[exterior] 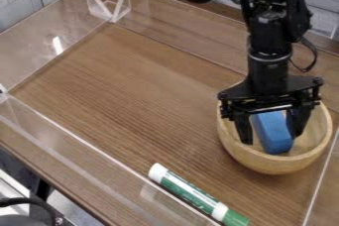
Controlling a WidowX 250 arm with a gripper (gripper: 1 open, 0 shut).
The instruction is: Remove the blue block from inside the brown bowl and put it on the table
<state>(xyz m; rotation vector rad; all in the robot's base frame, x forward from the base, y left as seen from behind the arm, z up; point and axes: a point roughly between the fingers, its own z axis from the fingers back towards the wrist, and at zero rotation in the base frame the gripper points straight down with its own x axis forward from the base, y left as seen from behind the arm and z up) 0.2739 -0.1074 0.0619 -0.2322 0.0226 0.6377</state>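
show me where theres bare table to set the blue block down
The widest bare stretch of the table runs left of the brown bowl, up to the acrylic walls. It's crowded at right: the open hand straddles the blue block, and the marker lines the near edge.

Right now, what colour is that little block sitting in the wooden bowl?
Bright blue. The block shows best in the camera view, inside the light-brown bowl.
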